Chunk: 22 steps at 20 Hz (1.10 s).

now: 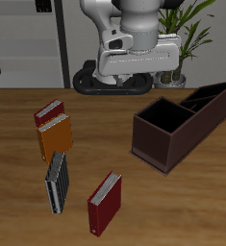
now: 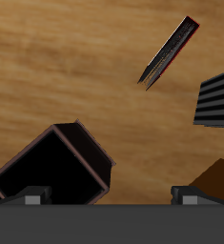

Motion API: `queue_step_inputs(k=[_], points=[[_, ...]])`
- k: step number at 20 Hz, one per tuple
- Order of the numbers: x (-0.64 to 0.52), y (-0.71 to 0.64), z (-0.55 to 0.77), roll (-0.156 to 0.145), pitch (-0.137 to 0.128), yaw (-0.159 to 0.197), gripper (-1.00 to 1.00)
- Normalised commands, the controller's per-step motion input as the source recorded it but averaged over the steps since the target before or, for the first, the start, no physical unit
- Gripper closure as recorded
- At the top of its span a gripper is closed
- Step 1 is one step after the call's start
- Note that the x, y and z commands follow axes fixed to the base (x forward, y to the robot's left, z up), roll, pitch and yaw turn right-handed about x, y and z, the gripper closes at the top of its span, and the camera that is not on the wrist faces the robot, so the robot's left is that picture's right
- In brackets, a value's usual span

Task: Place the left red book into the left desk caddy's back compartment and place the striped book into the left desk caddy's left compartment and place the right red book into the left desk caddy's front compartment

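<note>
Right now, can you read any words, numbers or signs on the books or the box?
No text can be read in either view.
Small bright red hardcover book: plain cover.
Slim grey-and-black striped book: stripes only, no letters.
Larger dark crimson book: plain cover.
Orange-brown book: plain cover.
Long dark maroon-brown open-top box: no label.

White, rounded arm links with grey gripper (image 1: 134, 67) housing

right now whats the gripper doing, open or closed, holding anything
Gripper: open, holding nothing. In the wrist view its fingertips stand wide apart with only part of the dark box and bare table between them.
</note>
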Motion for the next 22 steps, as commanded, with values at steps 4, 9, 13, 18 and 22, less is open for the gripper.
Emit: queue_step_inputs(k=[4,9,13,18,22], points=[[0.56,-0.06,0.03,-0.046,-0.022,0.001,-1.0],[0.47,-0.03,-0.07,-0.023,-0.021,-0.035,-1.0],[0.44,-0.05,-0.02,-0.021,-0.036,-0.056,-1.0],[0.44,-0.1,-0.07,-0.039,-0.006,-0.064,-1.0],[0.36,-0.11,0.02,-0.002,-0.027,-0.037,-1.0]])
